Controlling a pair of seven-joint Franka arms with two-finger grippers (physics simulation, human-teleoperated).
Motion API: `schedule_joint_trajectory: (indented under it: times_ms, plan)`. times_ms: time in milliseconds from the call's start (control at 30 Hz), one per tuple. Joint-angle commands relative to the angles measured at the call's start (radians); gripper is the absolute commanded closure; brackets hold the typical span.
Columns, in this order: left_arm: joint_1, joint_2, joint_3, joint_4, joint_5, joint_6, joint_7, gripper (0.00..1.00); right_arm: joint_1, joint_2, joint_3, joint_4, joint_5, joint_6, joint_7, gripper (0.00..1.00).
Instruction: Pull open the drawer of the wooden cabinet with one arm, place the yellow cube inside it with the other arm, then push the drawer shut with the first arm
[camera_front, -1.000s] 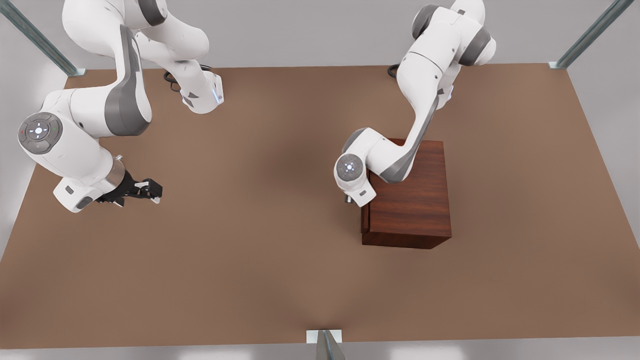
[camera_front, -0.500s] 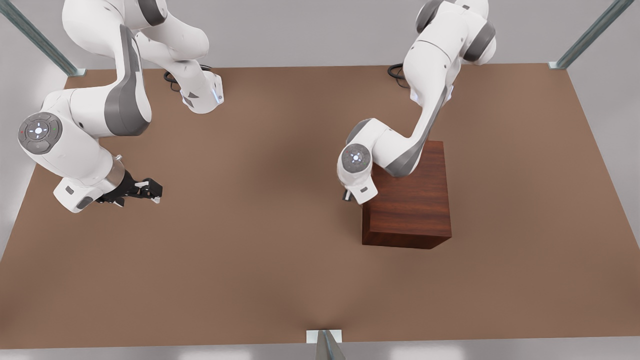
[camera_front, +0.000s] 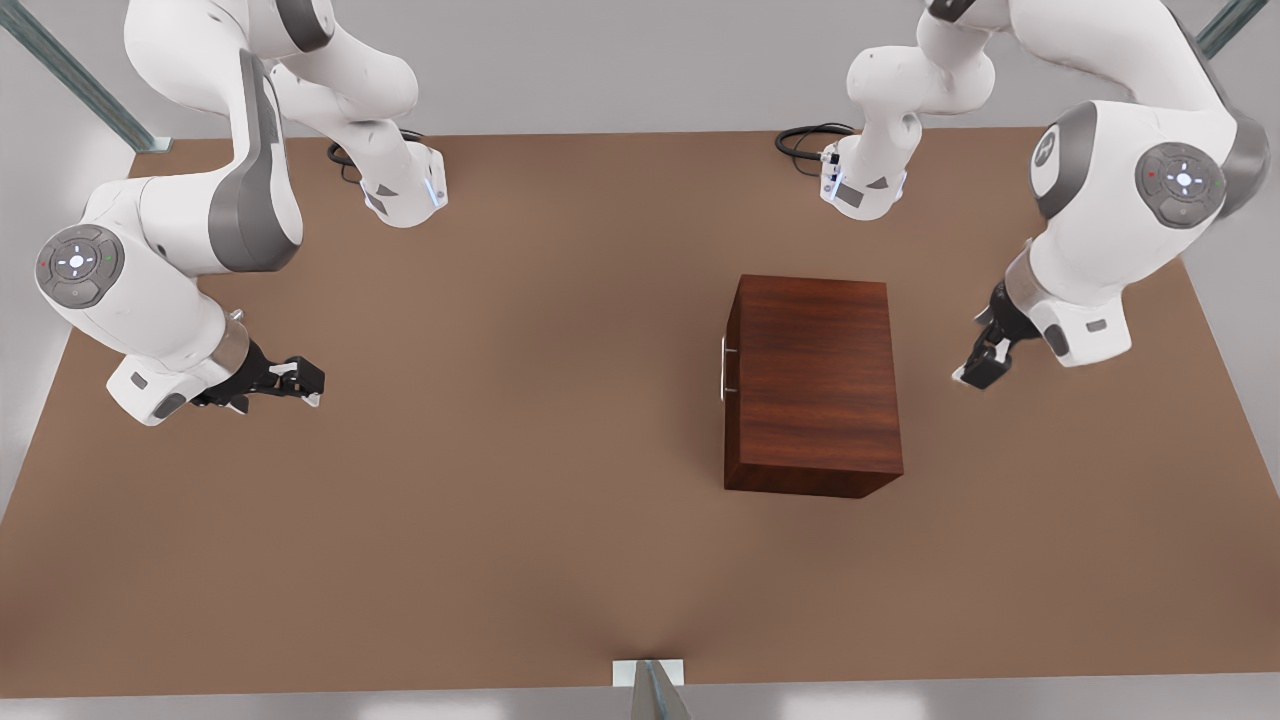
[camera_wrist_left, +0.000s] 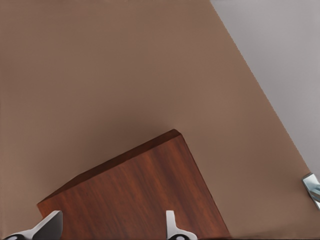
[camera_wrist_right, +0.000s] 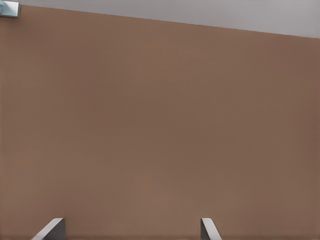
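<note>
Nowhere legible writing; wooden cabinet (camera_front: 815, 385) unmarked.

Left arm (camera_front: 1130, 190): stood folded at the front view's right, elbow high, forearm dropped to a wrist just above the tool. Left gripper (camera_front: 983, 362): hung below that wrist, tipped down and toward the front view's left, fingers (camera_wrist_left: 50, 226) parted wide.

Right arm (camera_front: 180, 260): waited, bent at the front view's left, wrist just above the tool. Right gripper (camera_front: 308, 385): pointed down at the table, its fingers (camera_wrist_right: 207, 229) likewise spread.
</note>
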Motion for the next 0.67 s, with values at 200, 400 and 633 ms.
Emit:
schedule_joint_trajectory:
  times_ms: [200,400,633]
  plan:
    - [-0.015,0.007,-0.006,-0.001,0.029,-0.023,1.038,0.0,0.001,-0.001,-0.001,0.001,-0.001,0.0,0.003,0.0]
    - [-0.012,0.061,-0.02,0.016,0.038,0.04,1.118,0.0,0.001,-0.001,0.0,0.001,0.001,0.001,0.003,0.0]
    - [-0.014,0.061,-0.02,0.016,0.038,0.038,1.122,0.0,0.001,-0.001,0.0,0.001,0.001,0.0,0.003,0.0]
